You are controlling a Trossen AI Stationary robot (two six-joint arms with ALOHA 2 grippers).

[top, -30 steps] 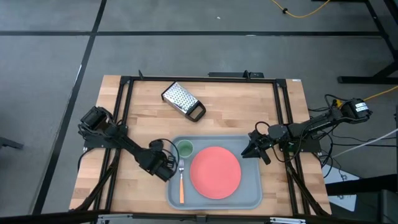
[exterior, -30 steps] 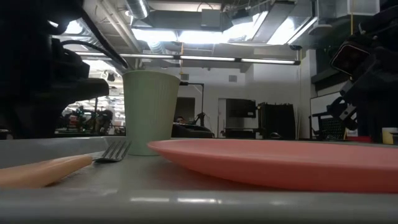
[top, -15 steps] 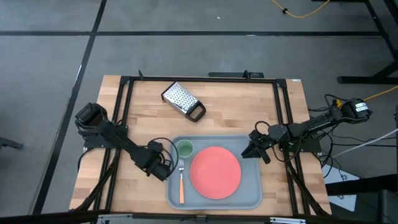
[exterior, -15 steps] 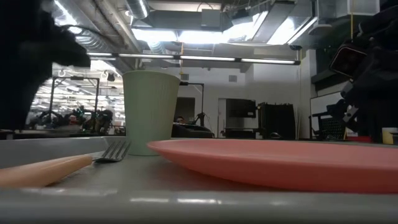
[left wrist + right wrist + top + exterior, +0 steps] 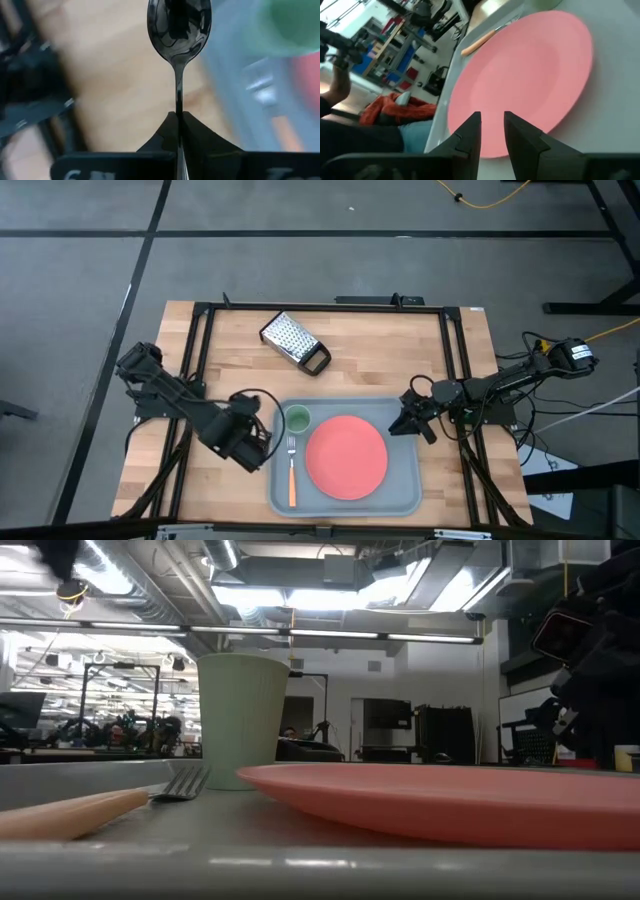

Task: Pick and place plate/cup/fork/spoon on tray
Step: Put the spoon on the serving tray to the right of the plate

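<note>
The grey-blue tray (image 5: pixel 400 498) lies at the table's near middle. On it rest the pink-red plate (image 5: pixel 346 457), the green cup (image 5: pixel 297 418) upright at its far left corner, and the orange-handled fork (image 5: pixel 291 472) along its left side. They also show in the low view: the cup (image 5: pixel 242 720), the plate (image 5: pixel 450 802) and the fork (image 5: pixel 90 812). My left gripper (image 5: pixel 258 445) is just left of the tray, shut on the dark metal spoon (image 5: pixel 179 30). My right gripper (image 5: pixel 405 421) is at the tray's right rim, open and empty, pointing at the plate (image 5: pixel 520 80). My left gripper pinches the spoon's thin handle (image 5: pixel 178 102) between its two fingertips. The spoon lies along the fingers and sticks out forward past them, its round bowl (image 5: pixel 179 25) at the far end. It is clear of the table.
A perforated metal grater (image 5: pixel 295 342) with a black handle lies at the table's far middle. Black frame rails (image 5: pixel 195 360) run along the table's left and right sides. Bare wood lies left of the tray and between the grater and the tray.
My left gripper has moved toward the table's left edge, away from the tray's left rim, and up, leaving the low view. It has closed on the spoon. My right gripper has kept still.
</note>
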